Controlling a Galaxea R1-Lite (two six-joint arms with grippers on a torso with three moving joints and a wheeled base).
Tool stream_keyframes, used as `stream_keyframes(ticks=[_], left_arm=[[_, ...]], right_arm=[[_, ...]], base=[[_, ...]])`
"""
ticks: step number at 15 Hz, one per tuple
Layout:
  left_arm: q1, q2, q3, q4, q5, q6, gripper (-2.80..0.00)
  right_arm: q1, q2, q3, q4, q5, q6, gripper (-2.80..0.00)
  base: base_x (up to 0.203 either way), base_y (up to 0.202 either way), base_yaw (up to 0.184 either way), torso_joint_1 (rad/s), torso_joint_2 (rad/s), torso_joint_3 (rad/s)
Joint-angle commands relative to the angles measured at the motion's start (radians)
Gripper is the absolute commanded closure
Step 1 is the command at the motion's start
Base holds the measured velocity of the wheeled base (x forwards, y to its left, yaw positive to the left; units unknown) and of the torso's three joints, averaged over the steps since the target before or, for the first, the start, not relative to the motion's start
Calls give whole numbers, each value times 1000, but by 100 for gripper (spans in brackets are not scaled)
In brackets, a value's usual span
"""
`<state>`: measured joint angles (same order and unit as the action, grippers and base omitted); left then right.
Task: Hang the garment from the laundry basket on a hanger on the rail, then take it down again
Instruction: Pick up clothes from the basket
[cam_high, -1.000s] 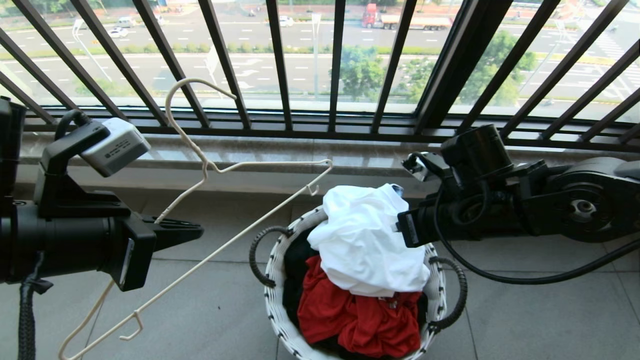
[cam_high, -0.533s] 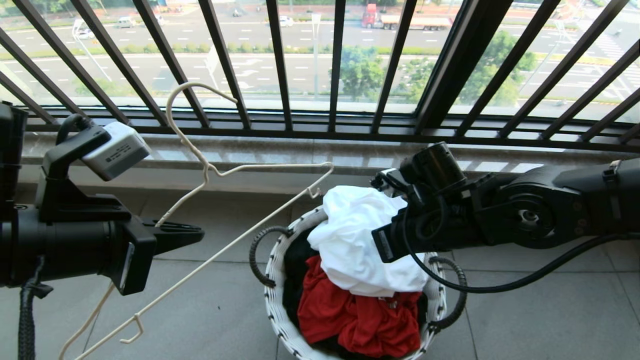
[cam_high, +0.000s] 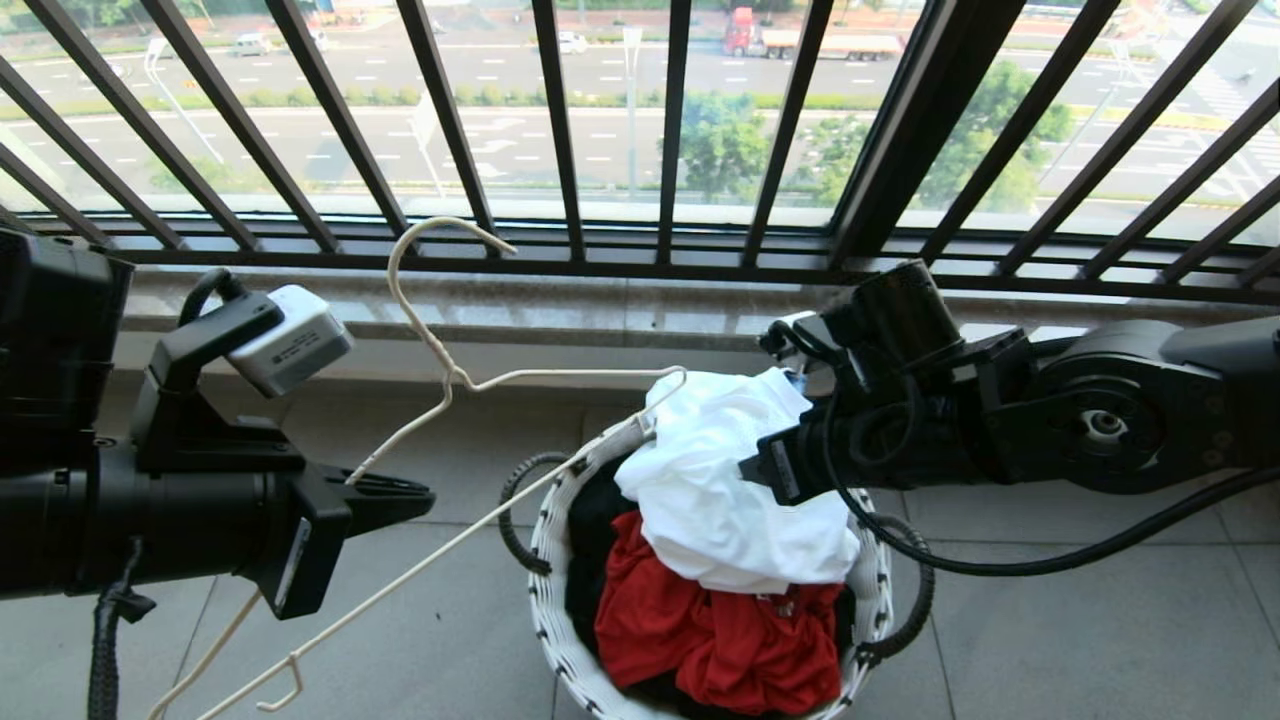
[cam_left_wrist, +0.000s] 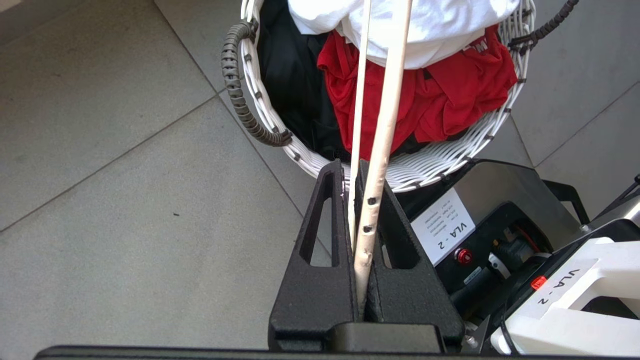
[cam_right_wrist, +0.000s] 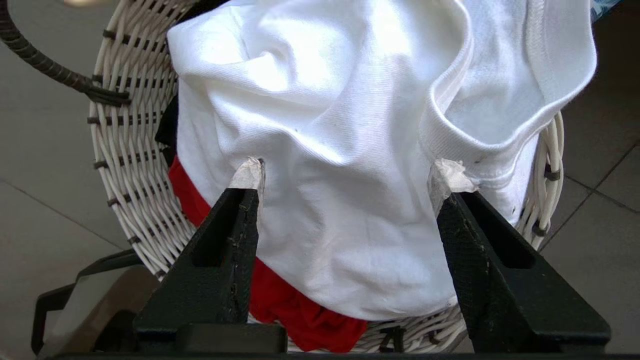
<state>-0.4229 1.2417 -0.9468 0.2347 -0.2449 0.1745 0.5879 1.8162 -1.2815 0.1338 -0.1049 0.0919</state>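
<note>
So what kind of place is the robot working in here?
Probably a high apartment balcony or laundry nook: black window railing over a road far below, grey floor tiles, and a laundry basket full of clothes.

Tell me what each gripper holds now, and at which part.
Left gripper holds the hanger by one wire arm. Right gripper, fingers open above the garment, holds nothing.

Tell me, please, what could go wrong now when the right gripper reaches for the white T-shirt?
The open right gripper hangs over the white T-shirt, which lies on a red garment; it may pinch both. The wire hanger, held by the left gripper, reaches the laundry basket rim and could snag it.
</note>
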Motion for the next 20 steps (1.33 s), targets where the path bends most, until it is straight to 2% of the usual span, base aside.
stream_keyframes(ticks=[1,6,9,11,12,16,20], left_arm=[[-2,-22,3,0,-1,2,0],[0,-37,0,-5,16,2,0],[1,-50,-4,-11,104,8,0],[3,-51,-1,-11,105,8,0],[3,-47,0,-11,105,10,0],[35,-45,-4,-11,107,14,0],[46,-54,-17,-11,108,13,0]], right_arm=[[0,-11,19,-37,-2,-3,-280],[0,64,73,-140,1,-48,-280],[1,124,83,-177,1,-49,-280],[1,135,106,-220,-7,-52,-280],[1,128,106,-221,-11,-57,0],[7,85,112,-220,-37,-69,0],[76,22,131,-171,-29,-59,0]], base=[[0,0,0,0,0,0],[0,0,0,0,0,0],[0,0,0,0,0,0],[0,0,0,0,0,0],[0,0,0,0,0,0],[0,0,0,0,0,0],[0,0,0,0,0,0]])
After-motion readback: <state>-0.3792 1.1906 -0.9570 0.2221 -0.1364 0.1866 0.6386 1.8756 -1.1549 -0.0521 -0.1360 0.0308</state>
